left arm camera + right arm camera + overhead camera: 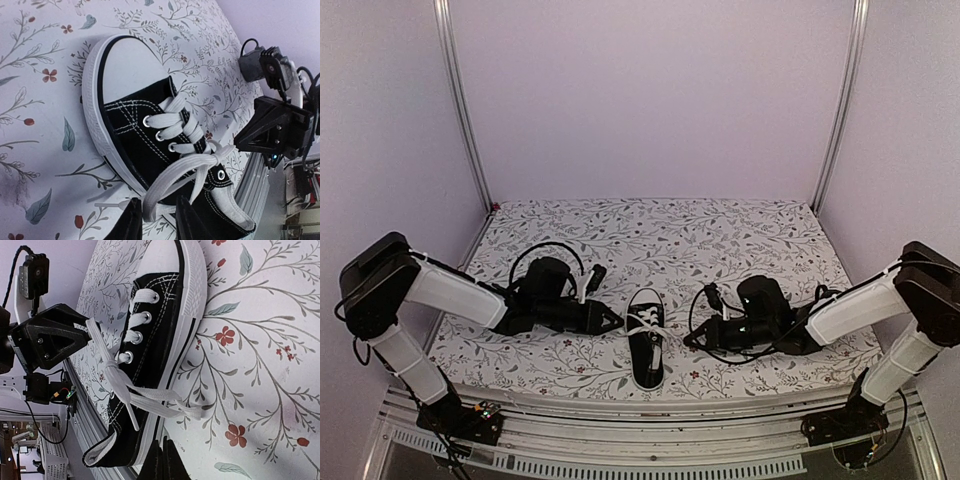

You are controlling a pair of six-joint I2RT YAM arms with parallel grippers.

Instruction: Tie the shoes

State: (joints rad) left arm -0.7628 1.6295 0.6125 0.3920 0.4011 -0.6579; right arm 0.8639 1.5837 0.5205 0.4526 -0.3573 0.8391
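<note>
White floral-print desk [770, 240], lilac walls [650, 90]. Black canvas sneaker [647, 350], white laces [185, 150], white toe cap [125, 65], centre-front between hands. Left hand [615, 320] apart, lace between fingers [131, 222]; right hand [690, 340] together.

One sneaker [647, 345] on my screens: black canvas low-top, white rubber sole, white toe cap [127, 62]. It stands upright on its sole on the table [740, 230], about midway across, toe toward the far wall, heel close to the near edge. White laces [175, 125] run through metal eyelets and cross at the top pair. The strands trail loose off both sides. One end [195, 411] drapes down past the sole.
</note>
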